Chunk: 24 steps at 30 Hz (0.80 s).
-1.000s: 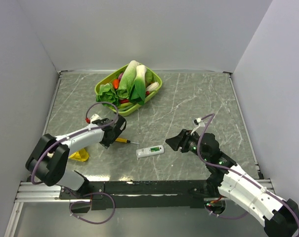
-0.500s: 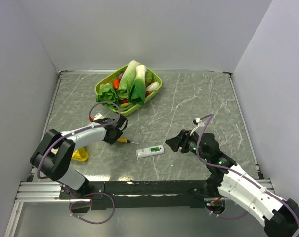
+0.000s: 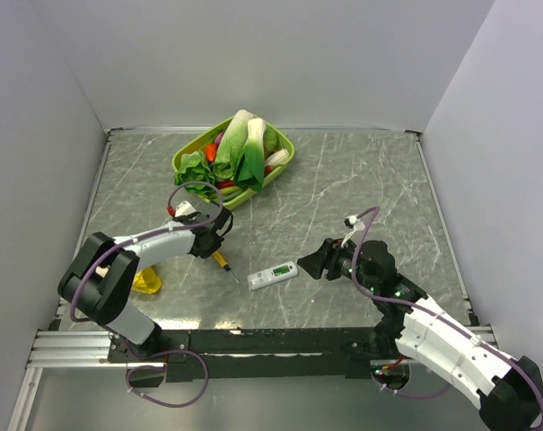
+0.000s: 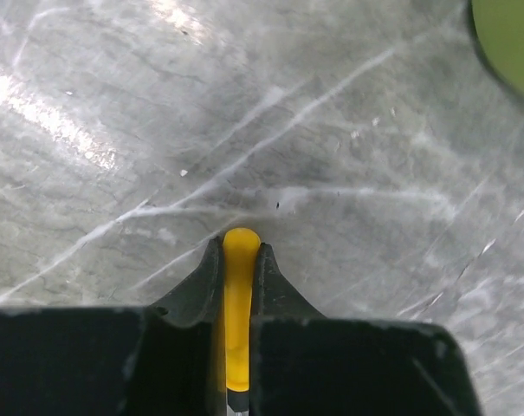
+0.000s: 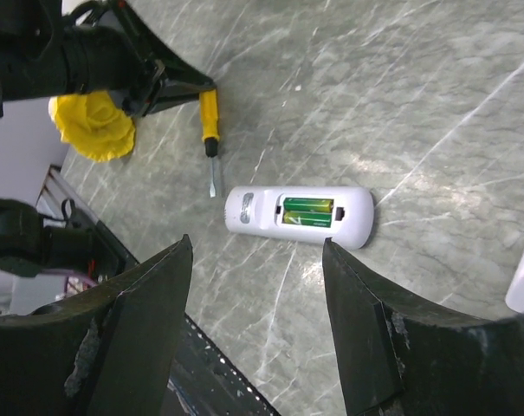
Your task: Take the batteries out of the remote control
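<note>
Swinging the screwdriver (image 3: 222, 262) round: left claw (image 4: 240, 251), clamped on its handle, is now aiming the tip toward 5 o'clock at the remote control (image 3: 273, 275). Right claw (image 3: 311, 263), wide open, is edging in from its 3 o'clock. Batteries (image 5: 308, 211) are sitting unpried in the open bay, so levering looks next.

Overhead and right-wrist views sharing remote control (image 3: 273, 274)

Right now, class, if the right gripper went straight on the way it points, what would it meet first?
Probably the remote control, lying just ahead of the right gripper, whose jaws stand open.
</note>
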Tool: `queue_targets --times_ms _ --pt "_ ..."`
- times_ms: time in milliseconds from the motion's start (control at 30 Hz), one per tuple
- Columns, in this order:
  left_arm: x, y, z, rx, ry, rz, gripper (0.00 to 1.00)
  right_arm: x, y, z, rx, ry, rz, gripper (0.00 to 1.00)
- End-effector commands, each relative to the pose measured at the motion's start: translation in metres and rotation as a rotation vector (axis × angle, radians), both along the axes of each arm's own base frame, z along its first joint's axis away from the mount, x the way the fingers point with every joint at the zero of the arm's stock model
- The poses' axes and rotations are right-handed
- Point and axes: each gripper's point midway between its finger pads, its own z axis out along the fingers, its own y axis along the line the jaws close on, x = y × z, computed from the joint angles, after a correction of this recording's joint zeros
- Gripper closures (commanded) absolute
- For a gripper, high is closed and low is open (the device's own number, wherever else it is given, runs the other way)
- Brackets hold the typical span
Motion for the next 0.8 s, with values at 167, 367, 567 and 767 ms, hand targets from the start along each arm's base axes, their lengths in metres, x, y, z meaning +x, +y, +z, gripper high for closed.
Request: queue_targets --times_ms 167,367,567,767 --pt "0.007 -0.069 0.112 -0.207 -0.36 -0.603 0.99 -0.008 0.035 0.078 0.109 -0.299 0.256 0.26" --pt "-0.047 -0.122 0.209 -0.463 -0.703 -1.064 0.99 -0.012 0.051 0.098 0.184 -0.307 0.337 0.13" --pt "-0.077 -0.141 0.237 -0.571 -0.801 -1.208 0.99 -0.029 0.076 0.115 0.326 -0.225 0.495 0.14" --pt "-0.093 -0.154 0.238 -0.613 -0.807 -1.277 0.99 -0.029 0.106 0.128 0.36 -0.217 0.505 0.14"
